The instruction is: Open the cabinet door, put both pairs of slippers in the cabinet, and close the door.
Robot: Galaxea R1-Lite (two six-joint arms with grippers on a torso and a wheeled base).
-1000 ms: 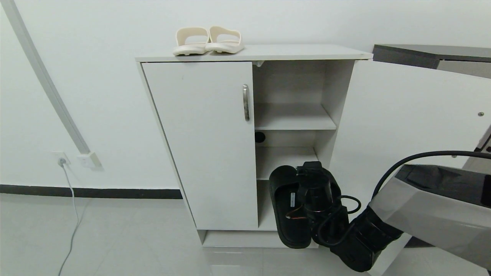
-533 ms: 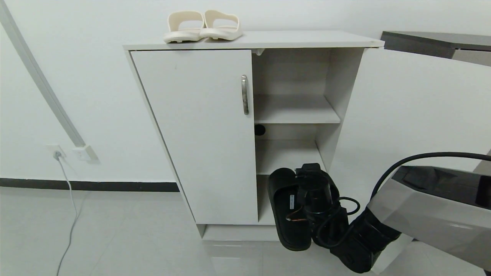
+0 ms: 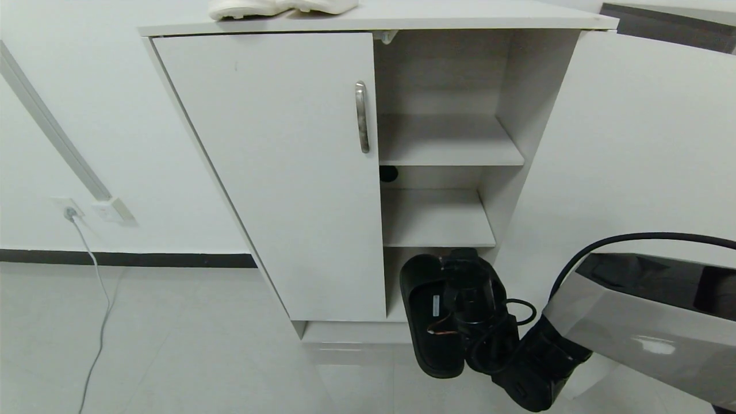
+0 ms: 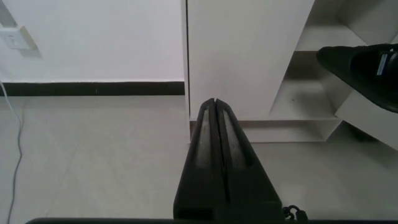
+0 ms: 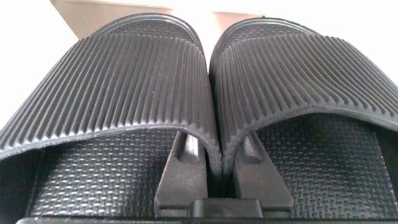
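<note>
Black rubber slippers (image 3: 432,313), 1 pair, hang from the right gripper (image 3: 468,287) just in front of the cabinet's (image 3: 368,23) bottom compartment (image 3: 394,284), toes toward the opening. In the right wrist view the 2 ribbed straps sit side by side. The fingers (image 5: 185,155) are nearly closed on the 2 inner strap edges, so a single pinch carries both shoes. The right door (image 3: 632,144) stands wide open, clearing that half. Both shelves (image 3: 448,141) above lie bare, but the low compartment is nearest the grip, so it looks like the intended slot.

Cream slippers (image 3: 282,7), the other pair, rest on the cabinet top near its front left corner, not yet stowed. The left door (image 3: 276,172) is closed, its metal handle (image 3: 361,117) at the inner edge.

Low over the floor (image 3: 172,345), facing the cabinet's base, the left gripper (image 4: 215,124) has its fingers pressed together and empty, probably parked out of the way.
</note>
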